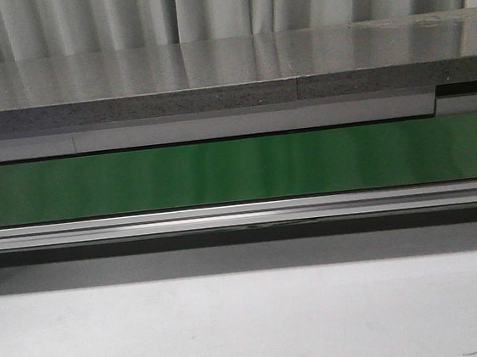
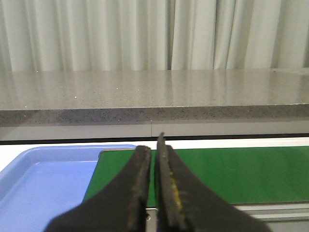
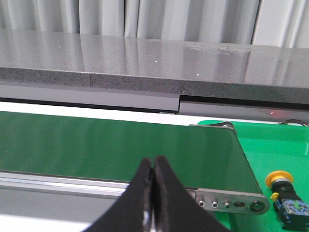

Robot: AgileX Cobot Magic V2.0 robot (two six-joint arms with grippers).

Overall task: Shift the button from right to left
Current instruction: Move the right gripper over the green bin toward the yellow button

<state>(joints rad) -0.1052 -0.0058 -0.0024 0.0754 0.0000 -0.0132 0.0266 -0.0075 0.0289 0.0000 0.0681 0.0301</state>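
The button [image 3: 286, 193] is seen only in the right wrist view. It lies on its side on a bright green tray [image 3: 270, 140] just past the end of the green conveyor belt [image 3: 116, 145], close to the belt's metal end bracket [image 3: 231, 204]. The yellow-orange mushroom cap faces up and away from the camera; the black body with bluish marks is partly cut off by the picture edge. In the front view the button is not shown.

The button is judged to be light, rigid and hard-shelled, so no deformation under the fingers is expected. The rounded cap is likely to be slippery and to roll out of a pinch. A hold across the flat sides of the black blocky body is therefore advised, with the cap left free. The terminals at the marked end may be delicate and are best avoided.

The right gripper [image 3: 152, 169] is empty, its two dark fingers pressed together with no gap between them. It is held above the near rail of the belt, well apart from the button. The left gripper [image 2: 153, 154] is also empty; its fingers are nearly together, with only a thin slit visible. It is held over the other end of the belt, beside a blue tray [image 2: 43, 159], judged to be the destination.

No brand, label or legible writing can be made out; the bluish marks are too small to be read.
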